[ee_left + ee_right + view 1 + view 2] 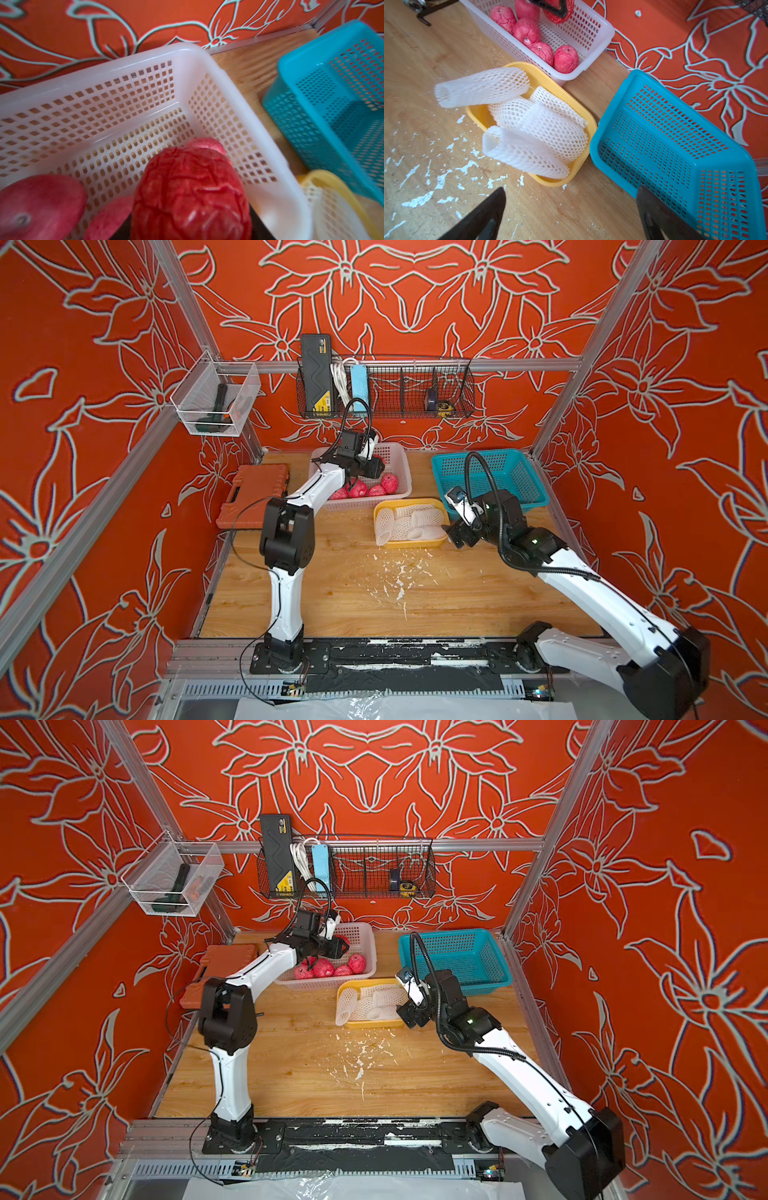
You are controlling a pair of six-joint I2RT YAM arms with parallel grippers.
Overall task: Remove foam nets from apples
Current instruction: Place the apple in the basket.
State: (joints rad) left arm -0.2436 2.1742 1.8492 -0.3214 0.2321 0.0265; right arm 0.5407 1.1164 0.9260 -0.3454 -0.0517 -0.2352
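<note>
Inside the orange, flower-papered cell, the left hand (374,467) hangs above the white basket (609,31) at the back of the desk (332,593). Its fingers pinch a wrinkled red apple (191,193) by the sides, and the fruit is bare of netting and held above the basket's rim. Below it, along the basket's near wall, the other apples (566,59) lie unwrapped in a row, touching one another. Just in front of the basket stands a yellow tray (539,72) heaped with the foam nets (550,128), white mesh sleeves lying across each other. One sleeve (481,87) sticks out over the tray's rim above the wood. The right hand (571,193) hovers low over the desk at the tray's right end, fingers spread wide and gripping nothing. It is close to the blue basket (654,124), which stands just beside the tray toward the back right. White flakes (395,576) lie scattered on the desk in front of the tray. Both top views show the two arms reaching in from the front rail, well apart from each other.
</note>
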